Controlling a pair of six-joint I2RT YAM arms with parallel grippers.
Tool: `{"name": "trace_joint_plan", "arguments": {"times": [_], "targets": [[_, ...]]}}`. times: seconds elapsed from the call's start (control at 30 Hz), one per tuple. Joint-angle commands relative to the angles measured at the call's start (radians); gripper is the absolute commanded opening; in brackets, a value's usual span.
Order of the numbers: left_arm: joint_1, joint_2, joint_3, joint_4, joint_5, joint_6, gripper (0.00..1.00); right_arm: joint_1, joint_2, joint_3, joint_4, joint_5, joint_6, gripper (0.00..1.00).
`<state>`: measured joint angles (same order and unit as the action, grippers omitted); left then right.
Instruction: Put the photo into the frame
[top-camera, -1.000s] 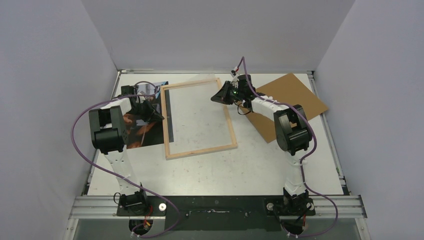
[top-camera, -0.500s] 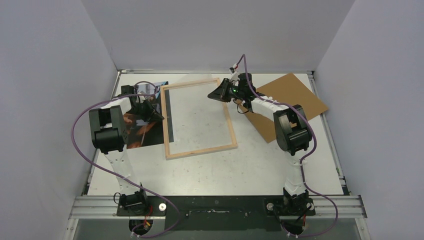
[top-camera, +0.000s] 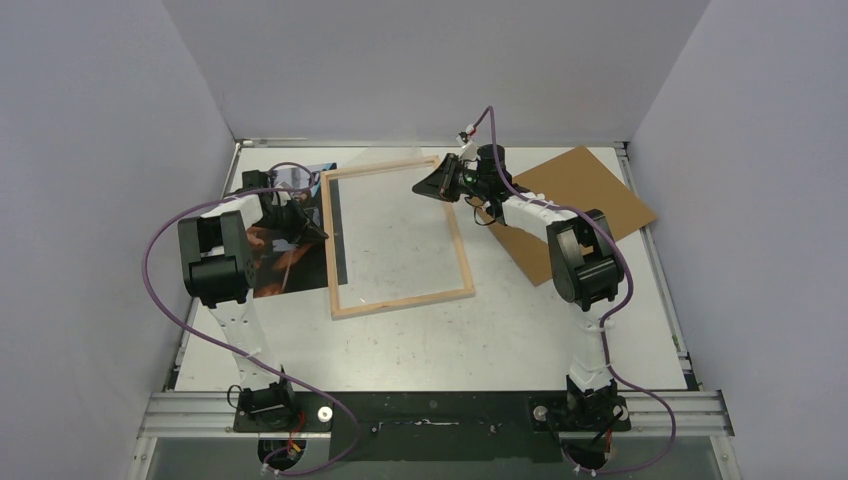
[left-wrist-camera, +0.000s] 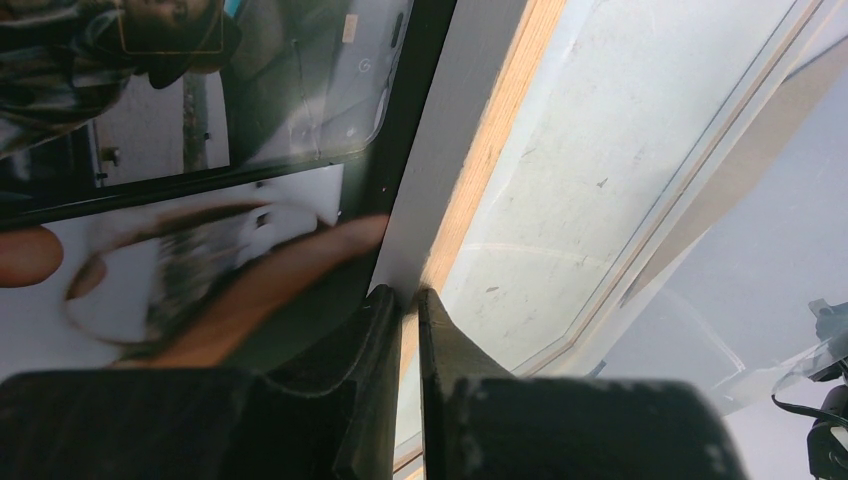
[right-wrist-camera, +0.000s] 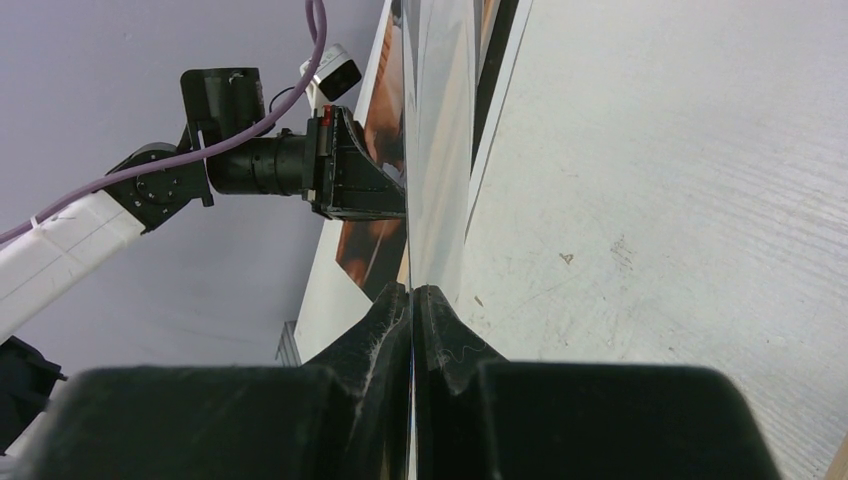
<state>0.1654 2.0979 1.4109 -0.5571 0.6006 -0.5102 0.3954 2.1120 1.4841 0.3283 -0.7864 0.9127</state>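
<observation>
Two arms at work over a grey table (top-camera: 450, 350), seen from above and from each wrist.

**The frame** (top-camera: 400, 303) lies flat near the middle of the table with its light wood back upward. Its long sides run away from the arm bases.

**The photo** (top-camera: 295, 268) lies picture side up on the table to the left of the frame. Its right side runs under the frame's left rail, and part of it is covered by the left arm. It is mostly outside the frame opening, with its right edge showing inside.

**Left claw** (top-camera: 318, 235) is narrow, its fingertips at the frame's left rail. In the wrist view its two fingers (left-wrist-camera: 375, 330) sit together at the rail's edge, with white face and wood strip beyond them.

**Right claw** (top-camera: 422, 189) is closed on the edge of a clear pane (right-wrist-camera: 435, 150), by the frame's far right corner. Its wrist view shows the pane edge-on, a thin reflective sheet running from the closed fingers (right-wrist-camera: 440, 310) toward the left claw. How far the pane stands off the frame I cannot tell.

**Brown backing board** (top-camera: 585, 185) lies flat and turned at an angle at the far right of the table, under the right arm and apart from the frame.
</observation>
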Motion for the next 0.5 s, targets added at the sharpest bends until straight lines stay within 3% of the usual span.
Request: {"name": "trace_joint_plan", "arguments": {"times": [0.0,0.17,0.23,0.37,0.47], "targets": [[-0.006,0.067,-0.007,-0.001,-0.124,0.047,0.07,0.013,-0.02,0.026,0.024,-0.011,0.0,0.0],[-0.005,0.069,-0.009,-0.001,-0.122,0.047,0.07,0.012,0.014,0.092,-0.155,0.017,0.014,0.0],[-0.006,0.07,-0.009,0.0,-0.121,0.047,0.07,0.012,0.038,0.101,-0.162,-0.008,0.054,0.09],[-0.006,0.071,-0.008,-0.001,-0.121,0.048,0.07,0.012,0.051,0.094,-0.144,-0.041,0.089,0.38],[-0.006,0.073,-0.004,-0.002,-0.121,0.047,0.07,0.008,0.054,0.096,-0.152,-0.056,0.093,0.48]]}}
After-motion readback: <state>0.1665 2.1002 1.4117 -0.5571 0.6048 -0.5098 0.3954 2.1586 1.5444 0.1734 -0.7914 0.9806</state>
